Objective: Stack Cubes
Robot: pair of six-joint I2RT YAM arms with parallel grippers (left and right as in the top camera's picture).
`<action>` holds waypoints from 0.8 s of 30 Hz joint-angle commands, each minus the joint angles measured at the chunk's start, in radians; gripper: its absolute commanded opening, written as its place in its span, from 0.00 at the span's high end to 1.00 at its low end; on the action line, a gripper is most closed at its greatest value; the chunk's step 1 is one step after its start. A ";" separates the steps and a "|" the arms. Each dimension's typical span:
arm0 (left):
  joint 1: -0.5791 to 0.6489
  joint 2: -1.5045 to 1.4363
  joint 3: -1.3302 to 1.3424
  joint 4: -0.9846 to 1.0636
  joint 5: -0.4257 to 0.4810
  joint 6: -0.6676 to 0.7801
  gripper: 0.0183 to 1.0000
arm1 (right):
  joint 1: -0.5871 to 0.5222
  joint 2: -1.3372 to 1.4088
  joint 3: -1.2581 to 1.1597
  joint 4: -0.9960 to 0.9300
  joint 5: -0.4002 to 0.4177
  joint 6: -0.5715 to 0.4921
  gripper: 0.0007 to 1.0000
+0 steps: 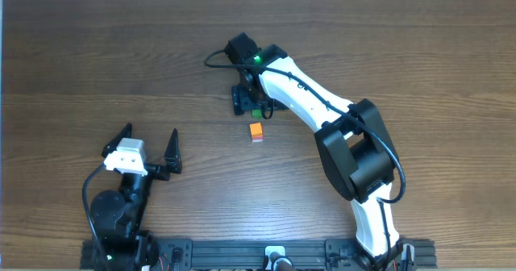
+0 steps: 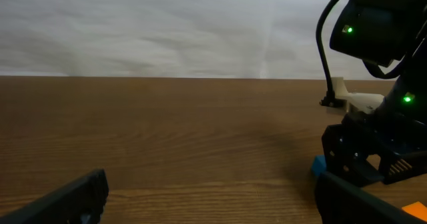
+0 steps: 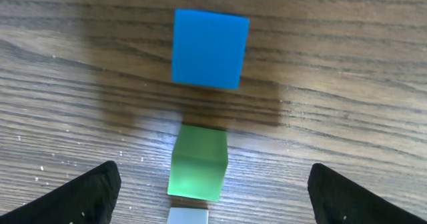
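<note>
Work surface: dark brown wood-grain table (image 1: 81, 45), matt finish, grain running lengthwise. Beyond its far edge, a plain white backdrop (image 2: 133, 24), softly lit, with faint shadows.

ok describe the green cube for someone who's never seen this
On the brown wooden table, find the right arm's open gripper. Two small cubes lie under it, slightly apart. The green cube sits between the fingers, the blue cube beyond them.

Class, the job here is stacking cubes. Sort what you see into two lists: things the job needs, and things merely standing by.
Needed for the job:
blue cube
green cube
orange cube
right gripper, open over the green cube

Merely standing by:
wooden table
left gripper, open, apart from the cubes
</note>
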 commanded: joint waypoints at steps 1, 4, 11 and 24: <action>0.008 -0.004 -0.003 -0.004 0.013 0.011 0.00 | 0.002 0.016 0.022 -0.001 -0.001 0.007 0.08; 0.008 -0.004 -0.003 -0.004 0.013 0.011 0.00 | 0.002 0.016 0.022 -0.001 -0.001 0.008 0.07; 0.008 -0.004 -0.003 -0.004 0.013 0.011 0.00 | 0.002 0.016 0.022 0.000 0.003 0.015 0.09; 0.008 -0.004 -0.003 -0.004 0.013 0.011 0.00 | 0.002 0.019 0.021 0.001 0.003 0.026 0.20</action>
